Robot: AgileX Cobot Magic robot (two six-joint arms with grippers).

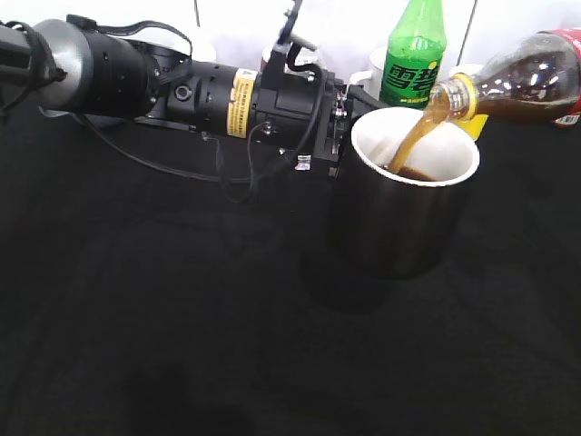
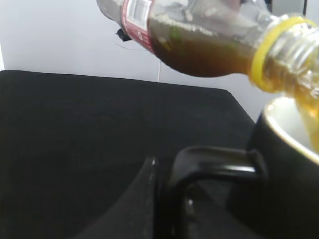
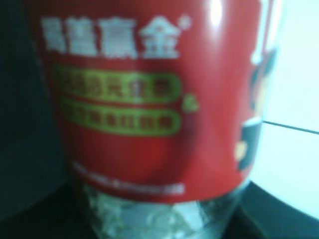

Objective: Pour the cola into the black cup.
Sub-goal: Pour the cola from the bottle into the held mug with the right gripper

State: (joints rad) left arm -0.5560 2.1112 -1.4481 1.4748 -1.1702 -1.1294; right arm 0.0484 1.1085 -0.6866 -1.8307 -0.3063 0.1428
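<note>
The cola bottle [image 1: 531,82] hangs tilted at the upper right, neck down, and a brown stream [image 1: 418,136] runs from its yellow-ringed mouth into the black cup [image 1: 399,227]. The cup is held above the black table, white inside, with dark liquid at its bottom. My left gripper [image 1: 338,123] is shut on the cup's side handle [image 2: 214,164], with one finger showing beside it [image 2: 152,199]. The bottle [image 2: 199,45] shows above the cup rim [image 2: 284,114]. In the right wrist view the red label [image 3: 149,99] fills the frame, held in my right gripper, whose jaws are hidden.
A tall green soda bottle [image 1: 415,54] stands right behind the cup. White objects [image 1: 377,68] sit beside it at the table's back edge. The left arm [image 1: 182,91] stretches across the back left. Black tabletop [image 1: 182,318] lies in front.
</note>
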